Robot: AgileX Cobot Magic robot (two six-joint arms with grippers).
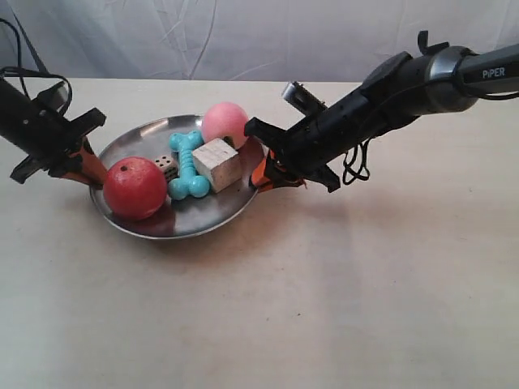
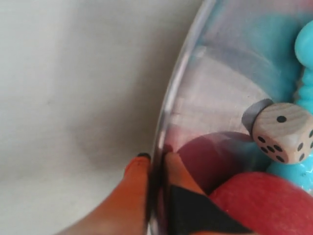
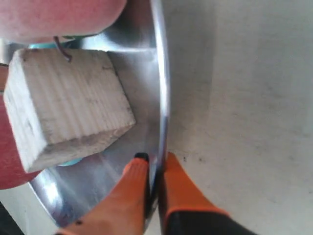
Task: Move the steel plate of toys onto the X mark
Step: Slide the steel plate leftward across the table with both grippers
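The steel plate (image 1: 150,227) holds the red apple-like ball (image 1: 134,188), pink ball (image 1: 225,123), turquoise bone (image 1: 188,164), wooden cube (image 1: 216,164) and white die (image 1: 166,167). My left gripper (image 1: 87,168) is shut on the plate's rim (image 2: 168,105), one orange finger (image 2: 134,183) outside and one inside beside the red ball (image 2: 264,203) and die (image 2: 283,132). My right gripper (image 1: 266,174) is shut on the opposite rim (image 3: 161,88), its fingers (image 3: 132,191) clamping the edge near the cube (image 3: 66,105). The plate seems slightly raised above its shadow. The X mark is out of view.
The beige tabletop (image 1: 324,292) stretches wide in front of the plate. A white cloth backdrop (image 1: 243,36) hangs behind the table's far edge. Black cables (image 1: 24,57) trail by the arm at the exterior view's left.
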